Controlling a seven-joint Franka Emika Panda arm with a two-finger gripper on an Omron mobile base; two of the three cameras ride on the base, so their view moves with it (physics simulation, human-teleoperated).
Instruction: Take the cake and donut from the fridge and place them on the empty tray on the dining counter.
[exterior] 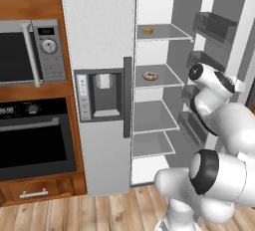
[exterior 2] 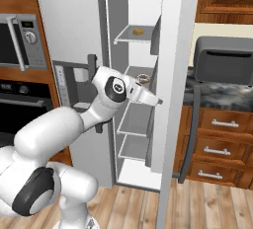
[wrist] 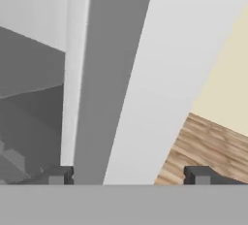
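Observation:
The silver-grey fridge point(exterior: 99, 26) has its right door point(exterior 2: 173, 75) swung open. On the top shelf lies the small tan cake point(exterior: 147, 31) point(exterior 2: 138, 31). One shelf lower sits the frosted donut point(exterior: 150, 75) point(exterior 2: 143, 79). My gripper point(exterior 2: 157, 100) is at the open door's edge, below and right of the donut. In the hand view the gripper point(wrist: 128, 175) is open, its fingertips point(wrist: 57, 175) wide apart with the door's edge point(wrist: 145, 73) between them. Nothing is held. The tray and the dining counter are out of view.
A microwave point(exterior: 30, 53) and a black oven point(exterior: 35, 135) are set in the wooden wall left of the fridge. Right of the open door stands a toaster point(exterior 2: 225, 60) on a counter with wooden drawers point(exterior 2: 217, 149). My own arm point(exterior: 219, 120) crosses in front of the door shelves.

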